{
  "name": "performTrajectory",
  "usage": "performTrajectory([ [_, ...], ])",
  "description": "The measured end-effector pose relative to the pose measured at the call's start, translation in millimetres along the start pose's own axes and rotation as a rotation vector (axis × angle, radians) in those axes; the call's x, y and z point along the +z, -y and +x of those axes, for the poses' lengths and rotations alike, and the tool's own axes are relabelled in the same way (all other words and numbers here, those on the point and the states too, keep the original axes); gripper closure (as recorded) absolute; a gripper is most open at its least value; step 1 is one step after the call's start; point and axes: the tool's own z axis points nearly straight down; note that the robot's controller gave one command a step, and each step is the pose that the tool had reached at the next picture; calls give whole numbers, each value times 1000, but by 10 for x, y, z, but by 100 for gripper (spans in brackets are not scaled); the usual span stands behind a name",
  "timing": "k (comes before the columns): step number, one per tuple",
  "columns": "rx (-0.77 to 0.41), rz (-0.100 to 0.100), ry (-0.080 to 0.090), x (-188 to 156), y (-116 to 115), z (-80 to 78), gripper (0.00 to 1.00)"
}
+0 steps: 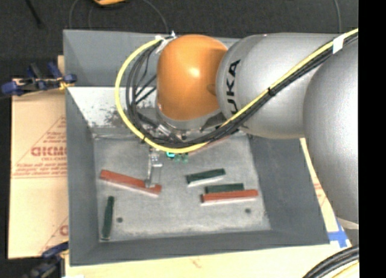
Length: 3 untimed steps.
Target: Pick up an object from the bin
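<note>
My gripper [153,179] hangs below the orange wrist cover, left of the bin's middle. Its tip is down at the right end of a long flat red stick [123,180] that lies slanted on the bin floor; whether it touches the stick I cannot tell. To the right of the gripper lies a short dark green stick with a pale edge [205,177]. Below that one rests a red stick with a dark green strip along its top [229,195].
A dark green stick [107,217] lies nearly upright along the bin's lower left corner. The arm and its cables cover the back and right of the bin. The sloped walls rise close on the left and front.
</note>
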Motion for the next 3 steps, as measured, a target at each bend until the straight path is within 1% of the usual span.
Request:
performTrajectory([
  [1, 1, -1, 4, -29, 5, -6, 0],
  [2, -99, 1, 3, -224, 179, 119, 0],
  [3, -123, 1, 7, -280, 225, 131, 0],
])
